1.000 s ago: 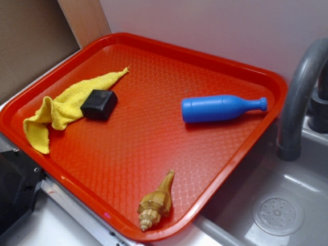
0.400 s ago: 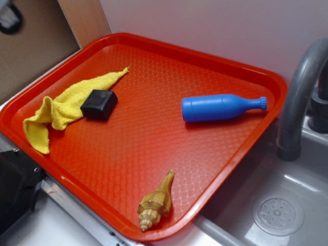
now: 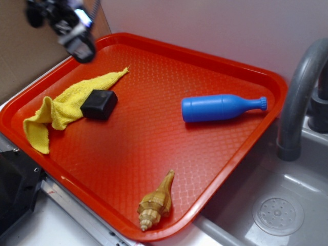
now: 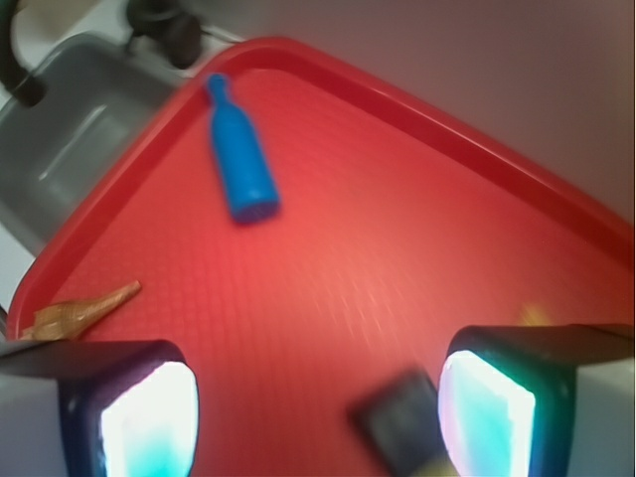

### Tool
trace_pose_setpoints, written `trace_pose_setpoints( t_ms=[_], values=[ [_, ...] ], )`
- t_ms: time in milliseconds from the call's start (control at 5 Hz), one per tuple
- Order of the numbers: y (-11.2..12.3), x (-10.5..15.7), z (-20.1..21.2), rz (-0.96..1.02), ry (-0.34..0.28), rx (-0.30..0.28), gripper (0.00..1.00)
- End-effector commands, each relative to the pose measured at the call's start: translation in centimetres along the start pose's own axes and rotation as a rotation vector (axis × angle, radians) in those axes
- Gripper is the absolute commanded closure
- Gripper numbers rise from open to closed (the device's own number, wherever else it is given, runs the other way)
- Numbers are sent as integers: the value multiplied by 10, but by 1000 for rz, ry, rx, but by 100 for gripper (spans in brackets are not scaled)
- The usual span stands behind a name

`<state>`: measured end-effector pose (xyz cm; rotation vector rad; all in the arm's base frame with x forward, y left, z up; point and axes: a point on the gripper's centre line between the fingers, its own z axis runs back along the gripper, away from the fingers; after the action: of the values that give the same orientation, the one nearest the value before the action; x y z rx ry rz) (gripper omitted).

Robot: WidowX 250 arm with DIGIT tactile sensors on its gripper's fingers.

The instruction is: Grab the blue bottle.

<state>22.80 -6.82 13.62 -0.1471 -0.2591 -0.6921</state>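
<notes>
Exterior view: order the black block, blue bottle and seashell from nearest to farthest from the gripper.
Gripper at the tray's far-left corner.
1. Black block, on the yellow cloth, left side.
2. Blue bottle, lying right of centre.
3. Seashell, by the near rim.

tray (image 3: 154, 128) red, diamond-textured | bottle (image 3: 220, 108) bright blue | cloth (image 3: 61, 110) yellow | block (image 3: 99, 104) black | shell (image 3: 155, 202) tan

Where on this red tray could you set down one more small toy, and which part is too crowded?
The widest bare patch is the middle of the tray, bordered by the black block, the blue bottle and the shell. The far corner behind the bottle is also free. The left end is crowded: the yellow cloth and block lie together there.
</notes>
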Motion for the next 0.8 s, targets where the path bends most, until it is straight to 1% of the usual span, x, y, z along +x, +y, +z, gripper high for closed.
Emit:
trace_pose_setpoints(
  t_ms=[0,200,400,600],
  values=[
    [-14,58,-52,-217,-56,-111,0],
    [-36,69,-78,-309,-33,-184,0],
    [-43,75,-95,-326,9,-189,0],
    [-54,77,-106,-362,28,-213,0]
  ],
)
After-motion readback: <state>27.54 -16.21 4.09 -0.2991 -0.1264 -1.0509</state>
